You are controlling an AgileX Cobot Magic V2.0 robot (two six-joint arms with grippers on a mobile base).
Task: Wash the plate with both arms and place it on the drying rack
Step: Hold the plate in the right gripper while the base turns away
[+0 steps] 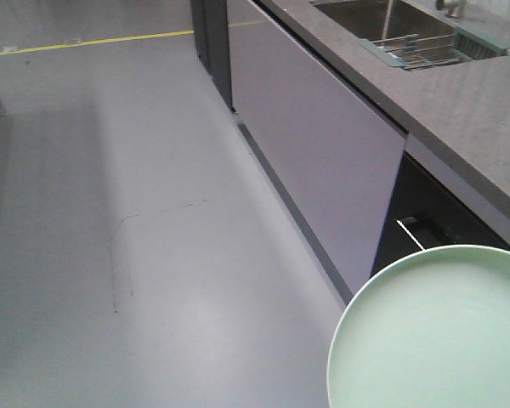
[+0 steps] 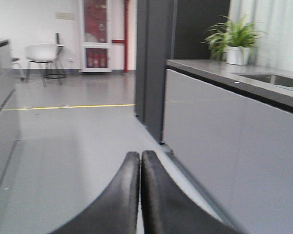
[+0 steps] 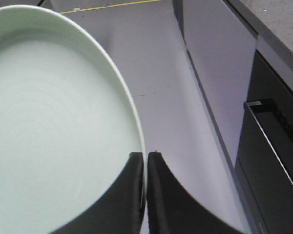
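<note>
- Pale mint-green plate (image 3: 53,122) fills the near left of the right wrist view. Its rim is pinched between the two black fingers (image 3: 171,204) of the right hand (image 3: 145,156), which is clamped on it.
- From that hand the plate spreads forward and to the left, face up, hanging over the grey floor (image 1: 110,212) and touching nothing else in view.
- Just right of the right hand stands a pale cabinet front (image 1: 323,144), with a dark recess (image 3: 268,156) in the cabinetry nearer the hand.
- Above the cabinet, the grey counter (image 1: 476,110) runs ahead on the hand's right.
- Far ahead and to the right of that hand, the drying rack (image 1: 433,47) lies across the sink (image 1: 365,17), well apart from the plate.
- The left hand (image 2: 140,153) has its fingers pressed together with nothing between them, over bare floor.
- Ahead of the left hand a yellow line (image 2: 73,106) crosses the floor. A potted plant (image 2: 237,39) sits on the counter to its right, and a white chair (image 2: 41,53) stands far off to its left.
</note>
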